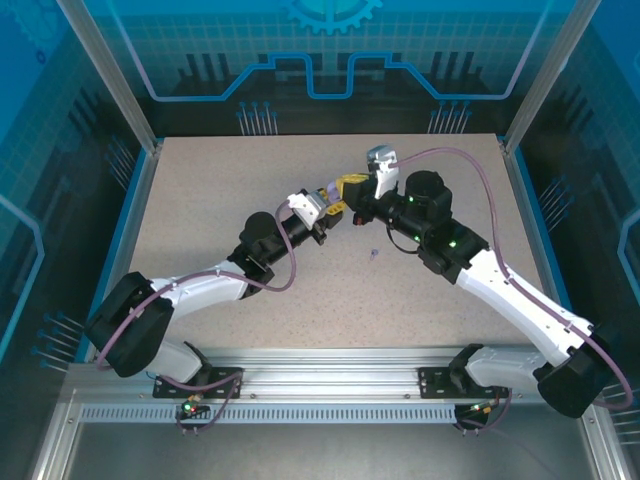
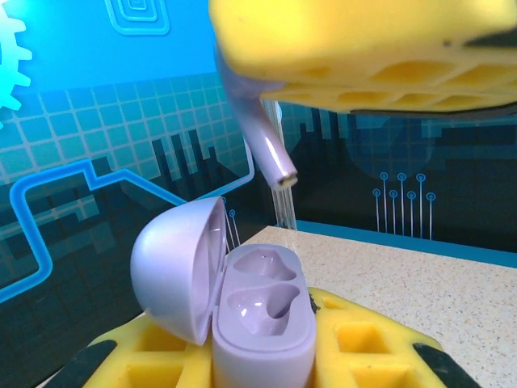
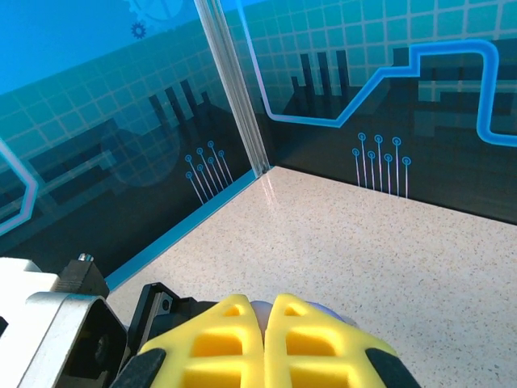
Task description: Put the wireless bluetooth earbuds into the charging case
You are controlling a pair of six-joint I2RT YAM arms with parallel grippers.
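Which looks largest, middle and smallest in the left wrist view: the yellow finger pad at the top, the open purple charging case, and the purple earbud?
1. yellow finger pad, cut off by the frame; nearness to the camera may enlarge it
2. charging case, lid open
3. earbud, clearly smallest

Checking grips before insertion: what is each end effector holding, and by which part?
The left end effector clamps the lavender case by its base; the right end effector pinches a lavender earbud by its head, stem free.

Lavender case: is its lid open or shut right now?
Open: the lid of the lavender case is swung back, baring two empty sockets; the earbud hangs above them.
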